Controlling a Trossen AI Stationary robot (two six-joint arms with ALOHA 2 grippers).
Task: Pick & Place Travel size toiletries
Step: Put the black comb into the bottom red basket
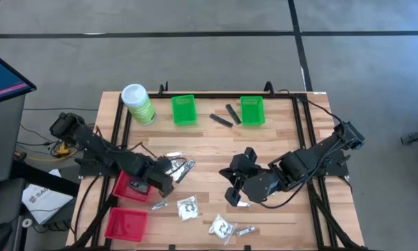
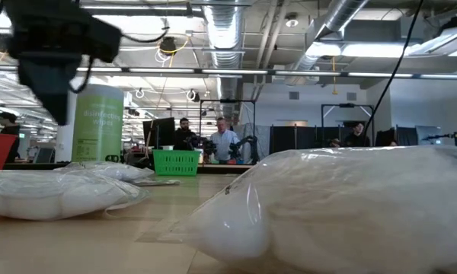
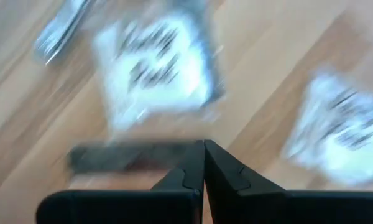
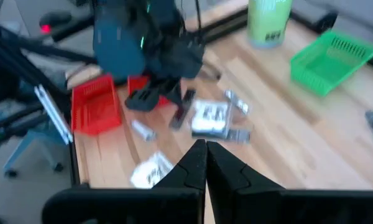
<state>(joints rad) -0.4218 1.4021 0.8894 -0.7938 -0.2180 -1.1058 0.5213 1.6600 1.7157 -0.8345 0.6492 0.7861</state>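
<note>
Pale wooden table (image 1: 279, 139) (smooth planks), crinkly glossy packets (image 1: 188, 208), plastic mesh green basket (image 1: 183, 110)

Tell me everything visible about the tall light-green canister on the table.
The canister is a light-green cylinder with a round white lid and white print on its side, plastic by the look of it. It stands upright at the far left corner of the wooden table, just left of a green basket, with a small gap between them. Nothing touches it but the table, and neither arm is near it.
</note>
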